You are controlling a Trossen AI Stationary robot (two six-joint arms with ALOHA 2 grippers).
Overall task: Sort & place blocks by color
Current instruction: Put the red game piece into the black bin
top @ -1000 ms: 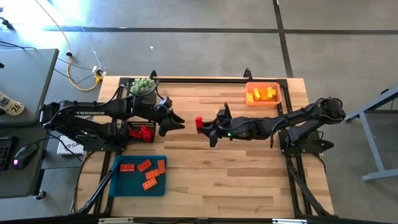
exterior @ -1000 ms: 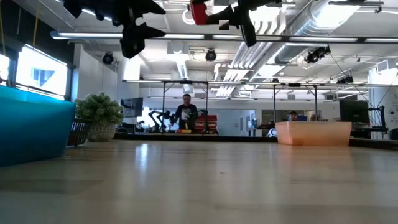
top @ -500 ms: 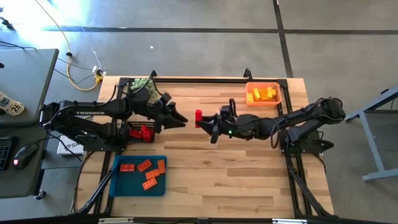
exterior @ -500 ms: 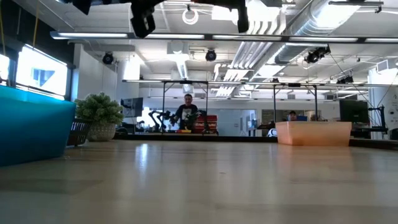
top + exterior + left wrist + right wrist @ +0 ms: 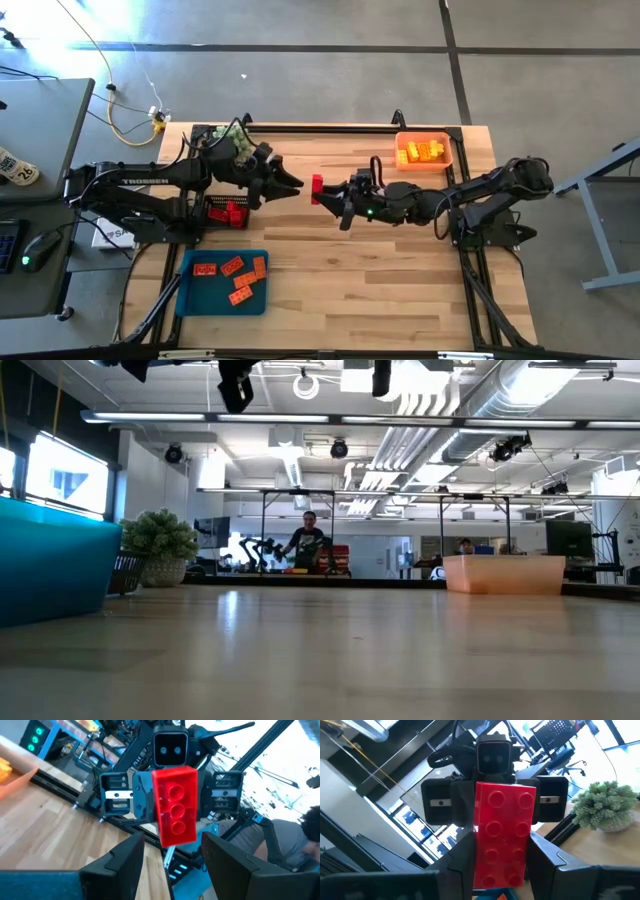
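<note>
Red brick (image 5: 317, 189) is pinched in the right pincer (image 5: 322, 192), held up in the air over the middle of the wooden table (image 5: 330, 290), and you can see it sticking out past the tips in the right wrist view (image 5: 501, 837). The left pincer (image 5: 296, 184) has its fingers (image 5: 124, 865) spread apart and empty, pointing straight at the brick, tips just short of it. From the left wrist view the brick (image 5: 174, 805) sits right between and a bit beyond those open fingers, with the other arm's wrist camera behind it.

Compared to a second ago, the left pincer has moved up, and the right one has moved up too, so the gap between the two stayed about the same. Both are now almost out of the low view's top edge.

Further off from the left pincer: a blue tray (image 5: 187, 300) with orange-red bricks (image 5: 232, 279) on the near side, a small potted plant (image 5: 229, 138) behind its arm. Well beyond the right pincer, an orange bin (image 5: 448, 157) with yellow bricks (image 5: 424, 151). A person (image 5: 309, 542) stands way back in the room.
</note>
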